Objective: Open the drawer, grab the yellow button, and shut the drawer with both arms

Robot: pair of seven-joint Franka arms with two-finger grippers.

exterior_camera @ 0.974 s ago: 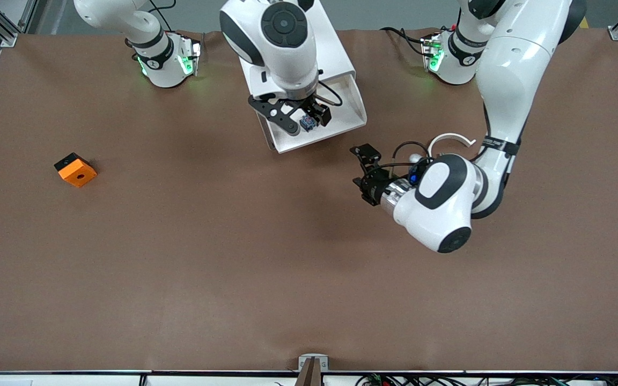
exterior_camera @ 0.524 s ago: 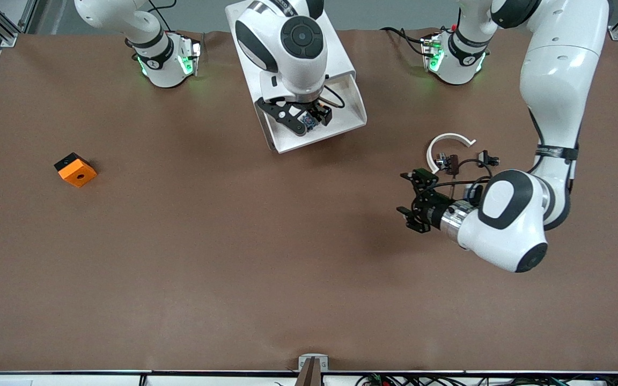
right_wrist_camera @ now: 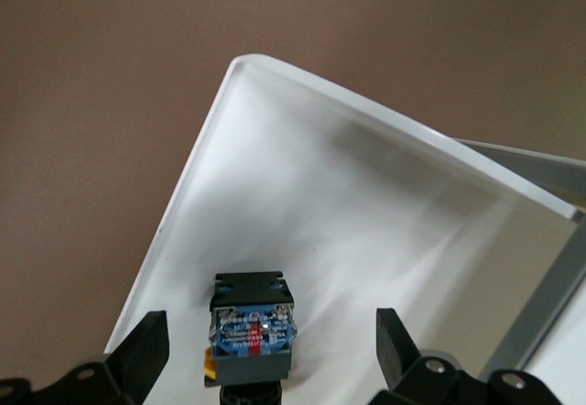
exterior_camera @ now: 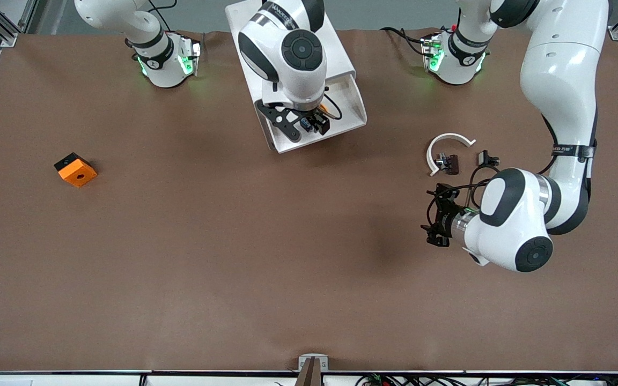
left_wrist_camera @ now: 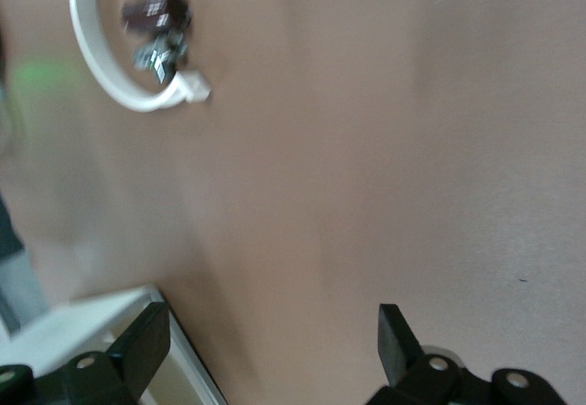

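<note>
button (right_wrist_camera: pixel 253 339) lies in the open drawer (exterior_camera: pixel 341 115), right gripper (exterior_camera: pixel 309 122) lowered over it, fingers wide; left gripper (exterior_camera: pixel 438 222), fingers wide, has withdrawn from drawer.

The left gripper (exterior_camera: pixel 433 217) now hangs over bare table (exterior_camera: pixel 309 257) toward the left arm's end, having swung away from beside the drawer (exterior_camera: pixel 354 115), and the white arc (exterior_camera: pixel 448 145) and black clips (exterior_camera: pixel 451 162) show. The right gripper (exterior_camera: pixel 309 120) sits slightly deeper in the drawer, fingers (right_wrist_camera: pixel 137 355) apart either side of the button (right_wrist_camera: pixel 252 336).
</note>
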